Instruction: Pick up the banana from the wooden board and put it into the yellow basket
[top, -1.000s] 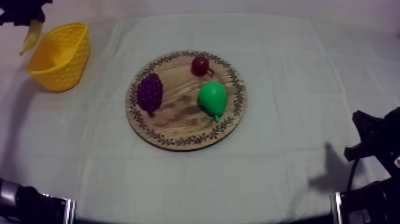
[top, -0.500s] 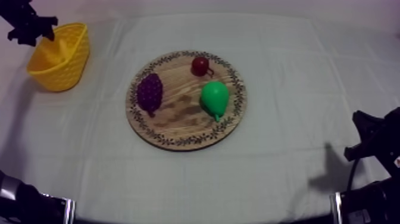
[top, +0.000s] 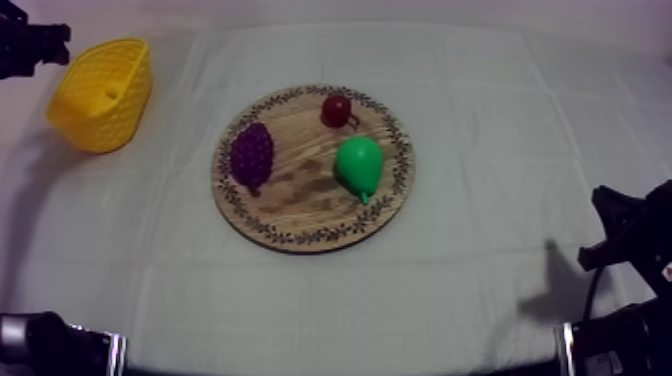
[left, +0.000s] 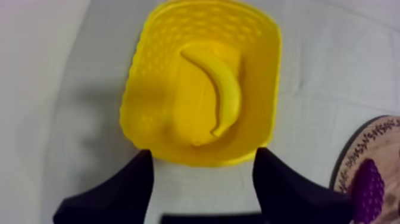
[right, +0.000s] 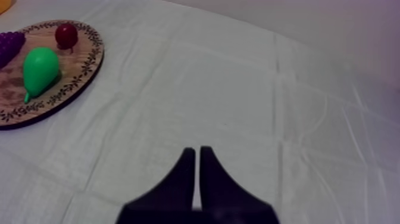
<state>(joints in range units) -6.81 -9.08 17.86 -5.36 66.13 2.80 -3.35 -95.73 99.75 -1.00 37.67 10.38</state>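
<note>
Far left corner of the table (top: 480, 120): the left gripper (left: 202, 156) is hanging above the yellow basket (left: 134, 89). Its two black fingers are standing wide apart, gripping nothing.

The banana (left: 223, 95) is lying inside the basket, curving across its bottom. None of it is resting on the board. The basket is sitting on the cloth by the far left corner, well apart from the round wooden board (top: 300, 215).

Middle of the table: the board is lying flat and carrying three toy fruits.
- The bunch of grapes (top: 251, 156) is sitting near the board's left rim.
- The small red fruit (top: 336, 110) is sitting near its far rim.
- The pear (top: 358, 166) is lying right of the board's centre, narrow end pointing toward the near edge. It is close to the red fruit but not touching it.

Near right corner: the right gripper (right: 197, 152) is resting low over bare cloth. Its fingers are lying pressed together as a narrow wedge, gripping nothing, well apart from the board.
</note>
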